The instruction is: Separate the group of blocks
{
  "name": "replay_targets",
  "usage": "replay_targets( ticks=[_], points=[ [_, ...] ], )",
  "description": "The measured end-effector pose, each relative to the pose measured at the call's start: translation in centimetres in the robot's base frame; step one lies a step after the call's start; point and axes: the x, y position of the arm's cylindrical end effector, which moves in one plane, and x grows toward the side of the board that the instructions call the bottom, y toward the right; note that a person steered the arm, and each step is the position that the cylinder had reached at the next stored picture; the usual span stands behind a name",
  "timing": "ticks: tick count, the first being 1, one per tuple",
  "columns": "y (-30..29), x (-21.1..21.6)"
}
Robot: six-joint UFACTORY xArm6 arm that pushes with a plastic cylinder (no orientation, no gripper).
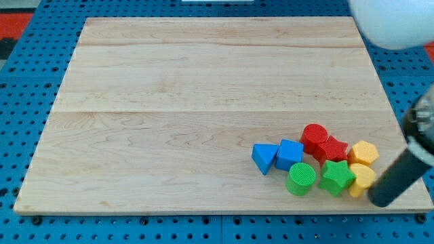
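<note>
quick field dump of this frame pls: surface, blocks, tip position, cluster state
surface: wooden board on blue pegboard
blocks: blue triangle, blue cube, red cylinder, red block, green cylinder, green star, two yellow blocks
my tip: at the view's right of the lower yellow block, close beside it
cluster: bunched at lower right, not yet separated

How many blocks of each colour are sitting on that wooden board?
Blue: 2, a triangular block and a cube-like block
Red: 2, a cylinder and a blocky one
Green: 2, a cylinder and a star
Yellow: 2, upper and lower
Total: 8
</note>
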Motion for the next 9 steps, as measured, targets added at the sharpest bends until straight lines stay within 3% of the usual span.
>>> replay_targets(
  ticks=[2,5,7,9],
  points=[
    [-0.2,-6.1],
    [2.2,-6.9],
    [-9.8,-8.2],
    [-8.7,-8.6]
  ],
)
